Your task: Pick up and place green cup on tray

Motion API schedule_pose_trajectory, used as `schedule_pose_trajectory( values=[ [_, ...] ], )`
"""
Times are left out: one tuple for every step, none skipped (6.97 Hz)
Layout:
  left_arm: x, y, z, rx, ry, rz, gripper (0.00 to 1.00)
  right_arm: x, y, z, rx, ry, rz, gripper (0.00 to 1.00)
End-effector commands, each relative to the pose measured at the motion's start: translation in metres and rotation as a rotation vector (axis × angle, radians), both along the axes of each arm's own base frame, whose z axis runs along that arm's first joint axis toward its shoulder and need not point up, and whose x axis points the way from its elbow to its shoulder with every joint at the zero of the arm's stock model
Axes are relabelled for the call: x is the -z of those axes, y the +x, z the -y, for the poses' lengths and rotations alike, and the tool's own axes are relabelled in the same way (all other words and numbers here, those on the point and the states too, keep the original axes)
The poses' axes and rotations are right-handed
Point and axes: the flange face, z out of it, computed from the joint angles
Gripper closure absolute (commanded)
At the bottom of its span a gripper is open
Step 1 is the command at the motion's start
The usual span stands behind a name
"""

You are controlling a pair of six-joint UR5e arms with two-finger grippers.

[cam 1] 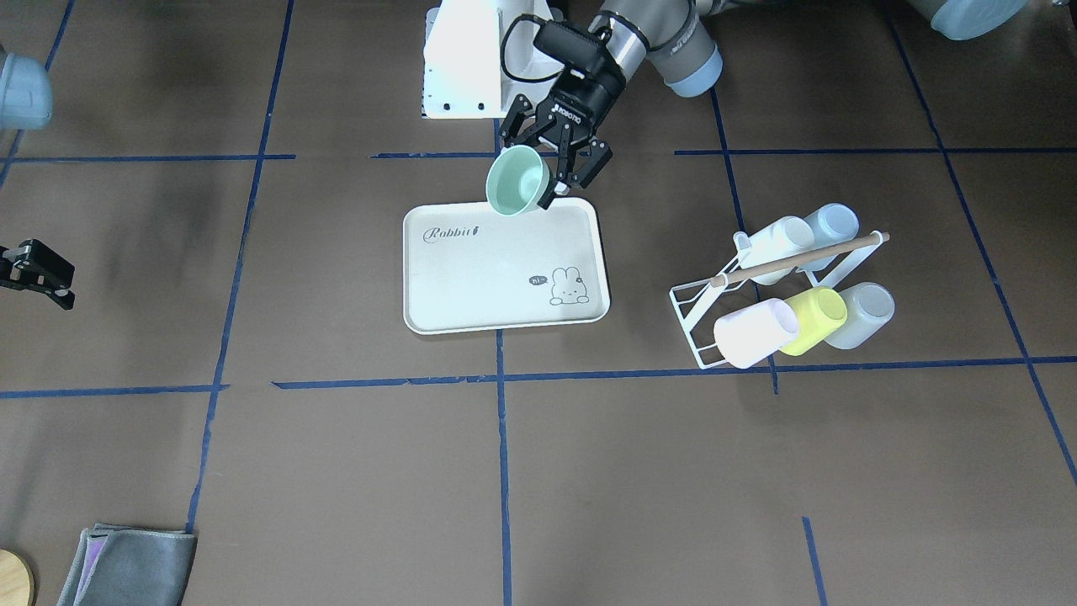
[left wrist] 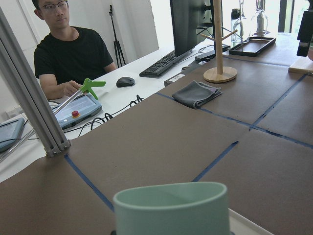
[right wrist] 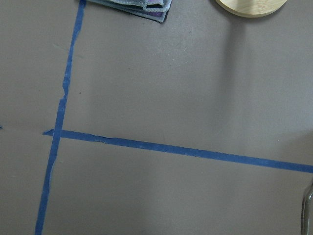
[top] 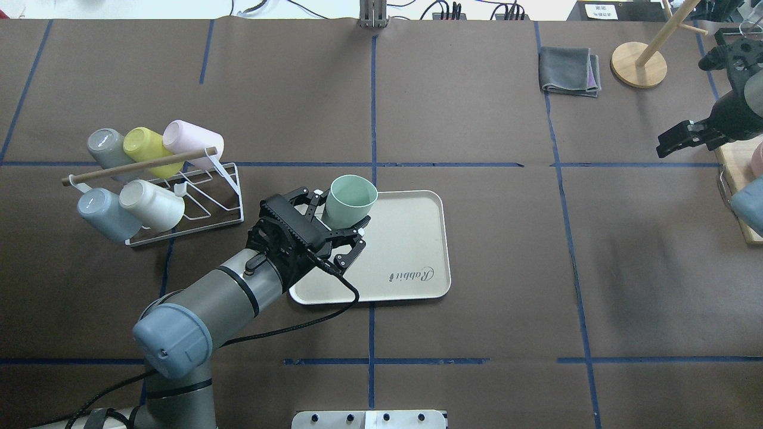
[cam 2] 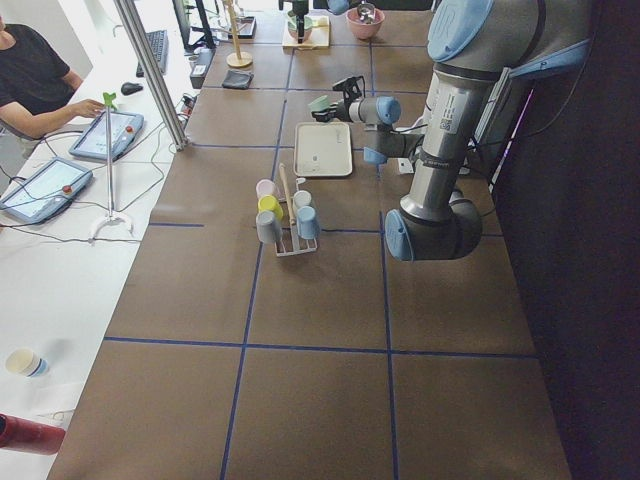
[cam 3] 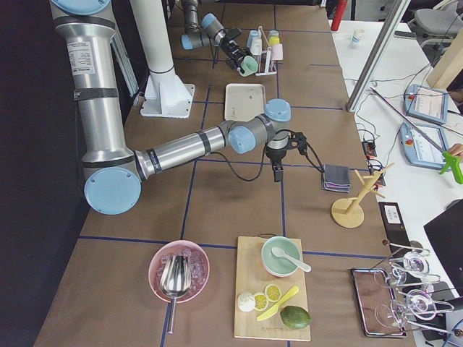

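The pale mint-green cup (cam 1: 515, 181) hangs tilted over the tray, mouth facing away from the robot. My left gripper (cam 1: 538, 172) is shut on its lower body, one finger on each side. From overhead, the cup (top: 351, 201) sits between the left gripper's fingers (top: 338, 215) above the cream "Rabbit" tray (top: 411, 238). The tray (cam 1: 496, 278) holds nothing else. The cup's rim (left wrist: 173, 210) fills the bottom of the left wrist view. My right gripper (top: 682, 138) hovers open and empty far to the right, also seen at the front view's left edge (cam 1: 38, 271).
A white wire rack (top: 208, 202) with several cups, one bright yellow-green (cam 1: 816, 318), stands on the robot's left of the tray. A folded grey cloth (top: 569, 70) and a wooden stand (top: 639, 62) lie at the far right. A cutting board with food sits by the right arm.
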Motion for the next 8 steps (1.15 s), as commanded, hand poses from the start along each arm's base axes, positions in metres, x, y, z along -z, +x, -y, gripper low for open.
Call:
schedule_pose_trajectory(
  values=[
    [-0.018, 0.009, 0.000, -0.004, 0.015, -0.064, 0.99, 0.000, 0.003, 0.001, -0.006, -0.001, 0.001, 0.00],
    [-0.040, 0.021, 0.003, -0.002, 0.014, -0.056, 0.98, -0.002, 0.012, 0.003, -0.017, -0.009, 0.011, 0.00],
    [-0.075, 0.040, 0.008, 0.005, 0.017, -0.063, 0.97, -0.008, 0.031, 0.007, -0.034, -0.037, 0.044, 0.00],
    [-0.081, 0.050, 0.012, 0.012, 0.023, -0.057, 0.96, -0.015, 0.052, 0.010, -0.054, -0.059, 0.071, 0.00],
    [-0.079, 0.058, 0.014, 0.016, 0.023, -0.051, 0.96, -0.020, 0.070, 0.011, -0.082, -0.067, 0.074, 0.00],
    [-0.064, 0.067, 0.017, 0.025, 0.032, -0.058, 0.95, -0.023, 0.077, 0.011, -0.080, -0.060, 0.073, 0.00],
    [-0.060, 0.080, 0.021, 0.037, 0.031, -0.048, 0.95, -0.031, 0.083, 0.011, -0.079, -0.066, 0.072, 0.00],
    [-0.057, 0.086, 0.023, 0.037, 0.030, -0.044, 0.95, -0.042, 0.095, 0.014, -0.058, -0.057, 0.079, 0.00]
  ],
)
